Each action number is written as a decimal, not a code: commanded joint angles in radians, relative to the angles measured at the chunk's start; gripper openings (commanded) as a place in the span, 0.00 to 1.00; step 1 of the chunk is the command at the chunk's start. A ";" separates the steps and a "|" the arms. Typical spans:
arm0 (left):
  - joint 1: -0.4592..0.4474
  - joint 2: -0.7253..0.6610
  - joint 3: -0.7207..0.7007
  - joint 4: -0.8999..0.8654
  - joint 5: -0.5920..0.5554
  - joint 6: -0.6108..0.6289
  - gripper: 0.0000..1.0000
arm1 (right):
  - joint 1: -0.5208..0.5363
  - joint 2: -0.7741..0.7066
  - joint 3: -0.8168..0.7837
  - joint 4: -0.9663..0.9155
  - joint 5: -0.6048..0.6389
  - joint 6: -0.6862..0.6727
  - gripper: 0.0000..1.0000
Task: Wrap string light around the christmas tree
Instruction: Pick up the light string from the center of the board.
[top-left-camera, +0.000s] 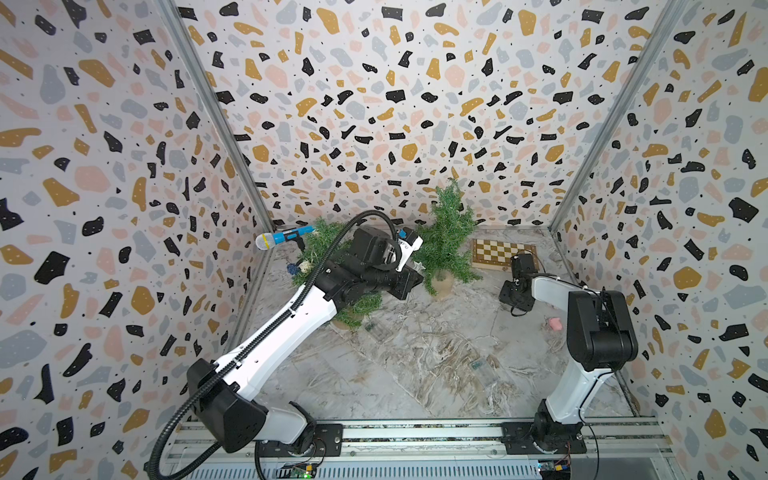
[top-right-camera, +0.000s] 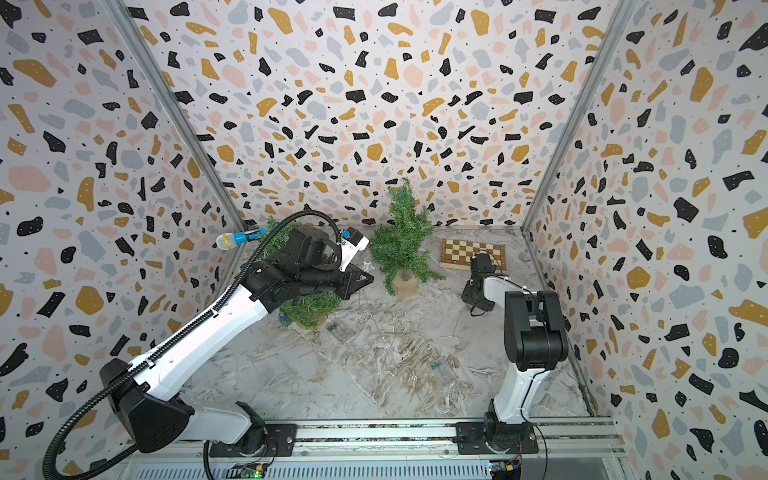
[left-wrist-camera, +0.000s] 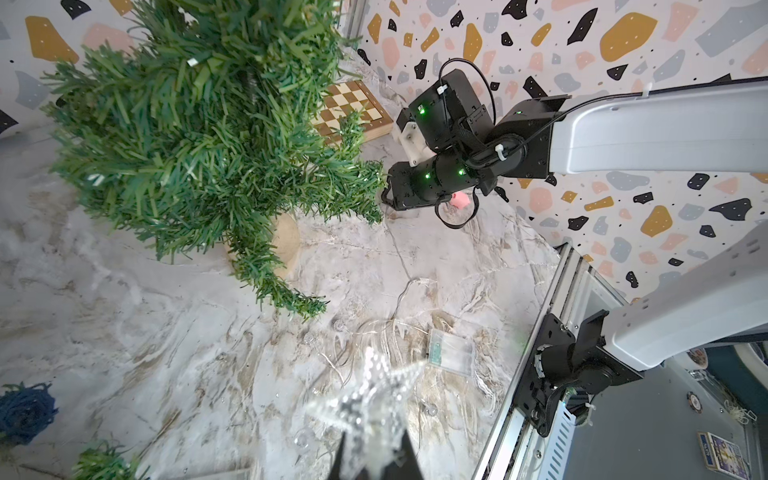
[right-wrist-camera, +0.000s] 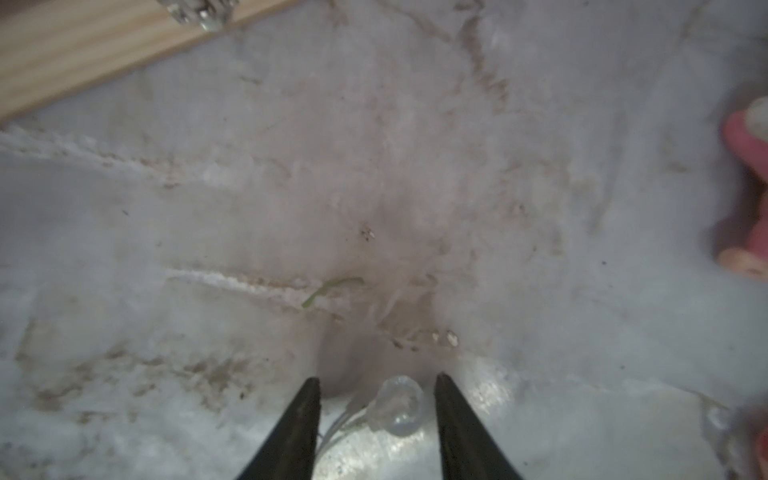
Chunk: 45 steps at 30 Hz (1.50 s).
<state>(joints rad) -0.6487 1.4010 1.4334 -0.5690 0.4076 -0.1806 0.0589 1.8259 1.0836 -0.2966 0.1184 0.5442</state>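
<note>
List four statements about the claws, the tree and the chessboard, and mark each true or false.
1. The left claw is shut on the silver star. True.
2. The right claw has its jaws pressed together. False: they stand apart, with a clear bulb between them.
3. The chessboard lies flat, apart from the middle tree. True.
4. The middle tree lies toppled. False: it stands upright on its base.

Chessboard (top-left-camera: 500, 251) right of christmas tree (top-left-camera: 446, 237), string light (left-wrist-camera: 386, 336) before it
</note>
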 joint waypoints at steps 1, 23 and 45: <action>-0.001 0.012 0.027 -0.003 0.018 -0.006 0.00 | 0.003 -0.009 -0.018 0.012 -0.044 0.004 0.31; -0.055 0.087 -0.012 -0.046 0.065 -0.014 0.05 | 0.011 -0.401 0.033 -0.085 -0.163 -0.026 0.05; -0.078 0.026 0.005 0.093 0.146 0.027 0.61 | 0.203 -0.540 0.626 -0.252 -0.435 -0.093 0.02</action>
<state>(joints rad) -0.7181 1.4322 1.4036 -0.6048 0.5419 -0.1680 0.2459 1.2915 1.6493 -0.5159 -0.1875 0.4618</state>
